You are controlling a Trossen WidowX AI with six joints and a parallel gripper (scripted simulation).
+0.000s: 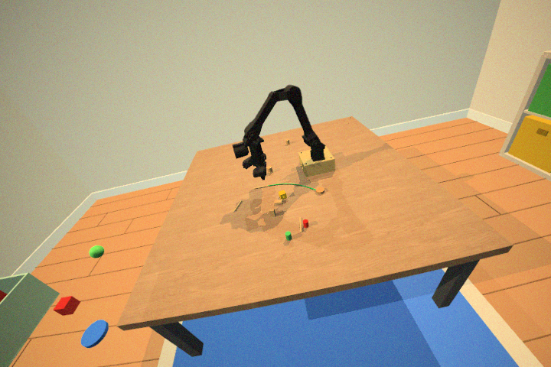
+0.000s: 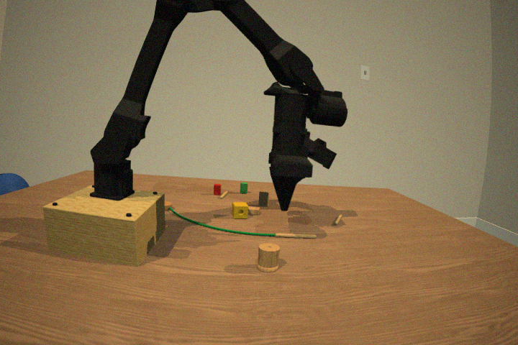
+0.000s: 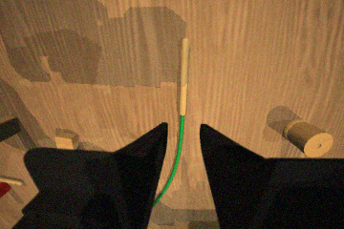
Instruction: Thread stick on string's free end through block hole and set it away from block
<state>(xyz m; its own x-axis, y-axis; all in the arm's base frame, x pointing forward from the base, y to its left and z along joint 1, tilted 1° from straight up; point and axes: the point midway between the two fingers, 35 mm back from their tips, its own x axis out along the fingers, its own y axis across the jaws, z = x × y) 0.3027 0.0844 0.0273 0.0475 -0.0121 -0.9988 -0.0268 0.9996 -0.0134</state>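
Observation:
My gripper [image 1: 263,178] [image 2: 284,210] [image 3: 183,128] points down above the table, fingers part open and empty. The thin stick [image 1: 261,187] [image 2: 296,235] [image 3: 183,78] lies flat on the table, beyond the fingertips in the wrist view. The green string [image 1: 289,184] [image 2: 214,228] [image 3: 178,153] curves from it to the round button [image 1: 320,189] [image 2: 167,204]; in the wrist view its stick end shows beyond the fingertips, lower down on the table. The yellow block [image 1: 282,194] [image 2: 235,214] stands on the table, its hole visible in the exterior view, with nothing through it. The wrist view does not show it.
A pale block [image 1: 278,202] [image 3: 66,140] lies beside the yellow one, a dark block [image 2: 263,198] [image 3: 4,130] farther off. Loose sticks [image 2: 338,220] [image 2: 224,194], a red cylinder [image 1: 305,223], a green cylinder [image 1: 288,235] and a wooden cylinder [image 2: 268,258] [image 3: 306,138] are around.

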